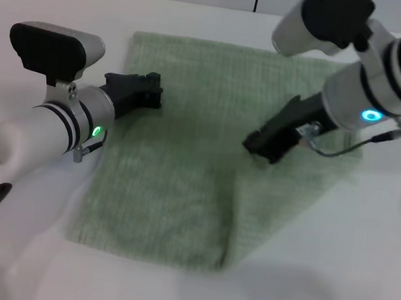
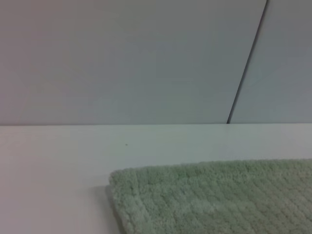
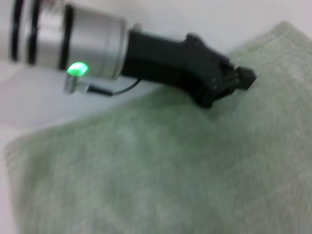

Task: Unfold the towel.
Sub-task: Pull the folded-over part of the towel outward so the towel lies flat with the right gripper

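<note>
The pale sage-green towel (image 1: 183, 177) lies on the white table, spread wide, with a raised crease running from its middle to the near edge. My left gripper (image 1: 151, 91) is low over the towel's left part, near its far left corner. It also shows in the right wrist view (image 3: 237, 80) just above the cloth. My right gripper (image 1: 261, 147) is low over the towel's right half, next to the crease. The left wrist view shows the towel's far left corner (image 2: 195, 195) lying flat on the table.
The white table (image 1: 361, 270) extends around the towel on all sides. A pale wall with a dark vertical seam (image 2: 246, 63) stands behind the table's far edge.
</note>
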`<state>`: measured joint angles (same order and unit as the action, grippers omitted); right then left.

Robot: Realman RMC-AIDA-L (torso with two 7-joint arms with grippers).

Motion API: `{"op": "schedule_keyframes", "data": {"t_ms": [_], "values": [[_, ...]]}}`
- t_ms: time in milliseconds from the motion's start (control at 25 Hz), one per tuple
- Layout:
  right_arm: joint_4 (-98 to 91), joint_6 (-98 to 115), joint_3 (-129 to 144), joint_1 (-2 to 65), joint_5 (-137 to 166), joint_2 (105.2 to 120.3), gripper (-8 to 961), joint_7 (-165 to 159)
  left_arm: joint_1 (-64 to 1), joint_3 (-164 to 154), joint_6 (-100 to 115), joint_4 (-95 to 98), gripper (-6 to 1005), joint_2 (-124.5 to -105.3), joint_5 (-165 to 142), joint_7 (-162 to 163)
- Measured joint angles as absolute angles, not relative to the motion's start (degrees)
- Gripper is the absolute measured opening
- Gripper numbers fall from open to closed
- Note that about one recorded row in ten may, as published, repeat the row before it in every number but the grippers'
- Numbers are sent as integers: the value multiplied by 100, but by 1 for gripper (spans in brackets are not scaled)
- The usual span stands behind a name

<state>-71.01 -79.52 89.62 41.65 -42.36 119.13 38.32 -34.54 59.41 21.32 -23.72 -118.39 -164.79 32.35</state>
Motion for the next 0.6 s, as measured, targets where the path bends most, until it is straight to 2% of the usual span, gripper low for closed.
{"op": "schedule_keyframes", "data": {"t_ms": [600], "values": [[-9186,-9864,8911,3498,-3416,11948,20,3658,-3454,5967,2122,-2365,-2,-11838,-16479,3230]]}}
